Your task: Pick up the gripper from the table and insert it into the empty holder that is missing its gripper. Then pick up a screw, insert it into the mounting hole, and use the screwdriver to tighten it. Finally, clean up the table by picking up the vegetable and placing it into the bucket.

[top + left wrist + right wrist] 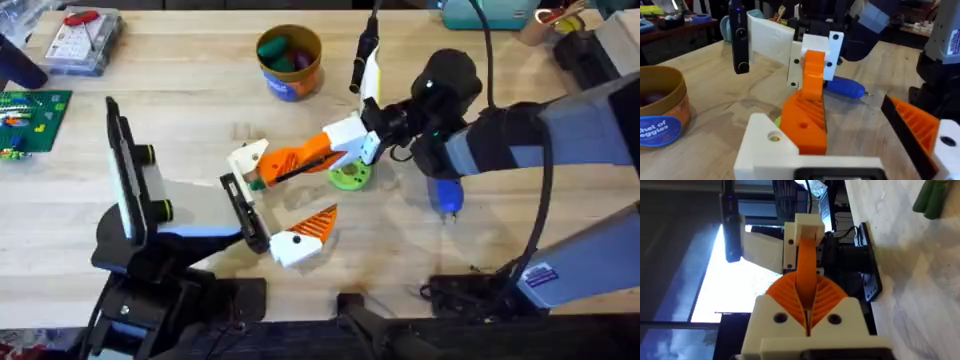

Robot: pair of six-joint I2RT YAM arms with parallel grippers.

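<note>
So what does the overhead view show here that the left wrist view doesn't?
Overhead alone: a clear case and a green board at the table's far left. Left wrist alone: the bucket's label lettering. Both: a green round piece beside the holder, the orange gripper held at the holder, the blue screwdriver, the striped finger.

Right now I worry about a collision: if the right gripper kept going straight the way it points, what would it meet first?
Likely the empty holder: the right gripper carries the orange gripper pointing at it, tip apparently already there. Depth is unclear.
</note>
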